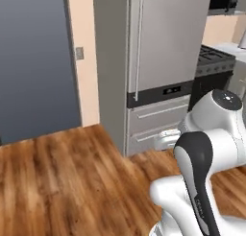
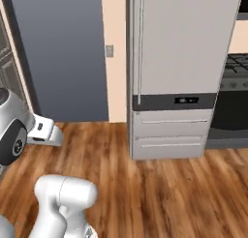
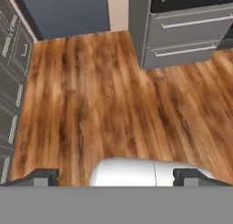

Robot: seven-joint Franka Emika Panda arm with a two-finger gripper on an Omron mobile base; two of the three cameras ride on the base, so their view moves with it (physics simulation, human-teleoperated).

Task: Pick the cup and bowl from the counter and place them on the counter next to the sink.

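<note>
The cup, the bowl and the sink are out of view. A pale strip of counter [image 1: 228, 48] shows beyond the stove at the far right. My gripper [image 3: 116, 177] hangs over bare wooden floor [image 3: 100, 104], its two dark fingertips [image 3: 45, 176] standing wide apart with nothing between them. The arm is folded low in front of the base, and the white hand [image 1: 166, 138] points toward the fridge drawers.
A tall grey fridge [image 2: 184, 48] with two bottom drawers stands straight ahead. A black stove [image 1: 215, 62] is to its right. A dark blue-grey wall panel [image 1: 33, 62] is on the left. Grey cabinets [image 3: 9, 82] line the left edge of the hand view.
</note>
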